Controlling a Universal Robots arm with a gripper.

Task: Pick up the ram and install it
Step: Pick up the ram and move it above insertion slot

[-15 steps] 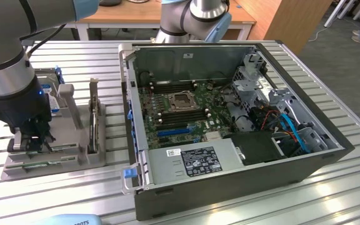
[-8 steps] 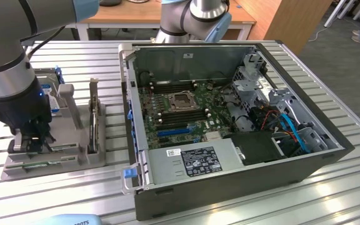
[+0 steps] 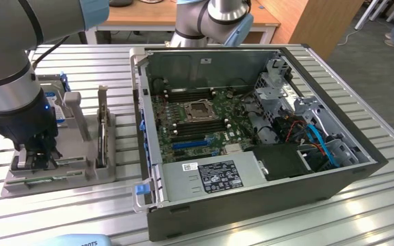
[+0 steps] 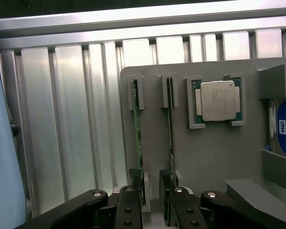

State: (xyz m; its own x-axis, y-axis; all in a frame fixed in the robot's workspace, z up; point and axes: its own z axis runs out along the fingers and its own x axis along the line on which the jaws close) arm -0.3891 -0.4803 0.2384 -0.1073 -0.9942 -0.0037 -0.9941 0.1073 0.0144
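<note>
Green ram [image 4: 137, 129] stands slotted beside the spread jaws.

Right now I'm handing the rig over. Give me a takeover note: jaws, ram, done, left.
Gripper: jaws open, holding nothing, low over the grey holder.
Ram: first ram stick and second ram stick stand on edge in holder slots, beside the processor chip. The jaws are at one end of the sticks.
Computer case: open, to the exterior view's right of the holder.
Done: gripper is at the ram; no pick yet.
Left: the pick and the install.
</note>
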